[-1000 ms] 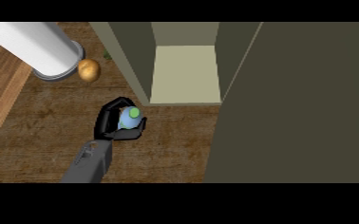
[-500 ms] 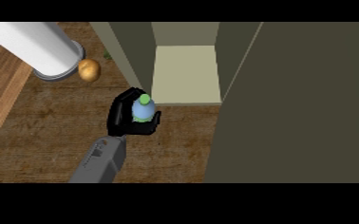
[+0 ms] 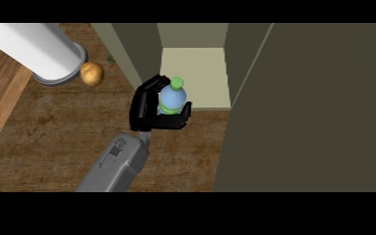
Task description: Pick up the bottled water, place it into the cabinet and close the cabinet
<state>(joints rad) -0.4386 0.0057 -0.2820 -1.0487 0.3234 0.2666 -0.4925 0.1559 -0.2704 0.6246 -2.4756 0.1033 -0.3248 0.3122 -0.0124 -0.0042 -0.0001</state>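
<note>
The bottled water (image 3: 172, 98), pale blue with a green cap and a green band, is held above the wooden counter (image 3: 66, 129) with its cap pointing toward the cabinet. My left hand (image 3: 149, 110) is shut on it, fingers wrapped over its left side and thumb on its right. The bottle's cap is over the cabinet's pale floor (image 3: 197, 74). The cabinet door (image 3: 308, 114) stands open at the right as a broad dark panel. My right hand does not show.
A large white cylinder (image 3: 40, 50) lies at the upper left, with a small brown potato-like object (image 3: 92, 73) beside it. The cabinet's left wall (image 3: 136, 50) stands just beyond my hand.
My left hand has carried the bottle away from me and to the right, from over the counter up to the cabinet's opening.
</note>
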